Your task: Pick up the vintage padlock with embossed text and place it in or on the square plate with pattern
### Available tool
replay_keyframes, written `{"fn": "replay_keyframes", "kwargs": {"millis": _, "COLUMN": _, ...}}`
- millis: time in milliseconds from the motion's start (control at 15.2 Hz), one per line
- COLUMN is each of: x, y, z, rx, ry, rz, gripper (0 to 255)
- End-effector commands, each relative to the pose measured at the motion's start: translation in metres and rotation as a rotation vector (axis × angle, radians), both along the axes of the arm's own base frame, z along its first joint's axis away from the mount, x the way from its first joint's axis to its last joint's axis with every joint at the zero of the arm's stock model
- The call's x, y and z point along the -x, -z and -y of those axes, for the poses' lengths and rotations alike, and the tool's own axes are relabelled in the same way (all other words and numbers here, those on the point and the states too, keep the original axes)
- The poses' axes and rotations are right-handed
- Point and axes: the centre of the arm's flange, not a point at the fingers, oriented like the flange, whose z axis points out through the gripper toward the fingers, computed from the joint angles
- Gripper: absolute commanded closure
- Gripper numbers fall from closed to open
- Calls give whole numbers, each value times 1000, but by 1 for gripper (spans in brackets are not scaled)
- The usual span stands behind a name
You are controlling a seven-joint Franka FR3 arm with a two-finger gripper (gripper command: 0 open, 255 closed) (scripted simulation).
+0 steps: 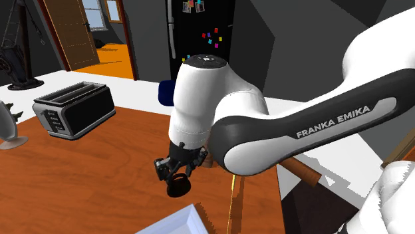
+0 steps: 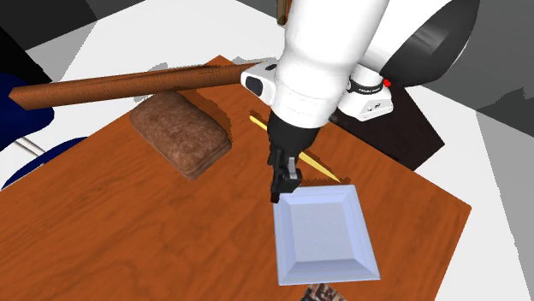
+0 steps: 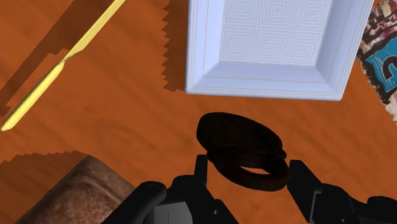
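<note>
So, arm [image 1: 213, 100]: you can read "FRANKA EMIKA" in white on its dark link. Its bulk hangs beside the plate [image 3: 205, 44], so a quick swing could carry the load past it.
Desk [image 2: 128, 222]: brown wood grain under everything. If the grip fails short of the plate, the padlock [image 3: 245, 146] drops here beside the plate's rim and may roll.
Plate: pale and square, with nested squares patterned inside a raised, sloping rim. Set the padlock on that slope and I judge it could slide off or tip the plate.
Brown block [image 2: 181, 132]: well apart from the plate, behind the fingers [image 3: 304, 184]. You risk little unless you back away from the plate.
Yellow knife [image 3: 39, 89]: lies slantwise near the plate's corner. A low sideways pass away from the plate could knock it.
Padlock: dark and rounded, just short of the plate's nearest edge, apparently lifted off the desk. You cannot read any embossed text on it.
Fingers: closed in from both sides and clasping the padlock, seemingly at its ring-shaped part. So narrow a hold could let it swivel or slip, so move gently.
</note>
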Motion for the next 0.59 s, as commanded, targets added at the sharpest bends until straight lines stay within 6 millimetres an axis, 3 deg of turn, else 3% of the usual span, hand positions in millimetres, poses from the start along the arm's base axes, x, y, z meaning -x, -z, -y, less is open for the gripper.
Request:
{"fn": "replay_keyframes", "kwargs": {"millis": 0, "x": 20, "y": -4, "z": -15, "rx": 0, "ry": 2, "rz": 0, "gripper": 255}}
{"fn": "replay_keyframes", "kwargs": {"millis": 462, "x": 97, "y": -19, "z": -77, "rx": 0, "ry": 2, "rz": 0, "gripper": 255}}
{"fn": "replay_keyframes", "kwargs": {"millis": 528, "x": 97, "y": -14, "z": -77, "rx": 0, "ry": 2, "rz": 0, "gripper": 255}}
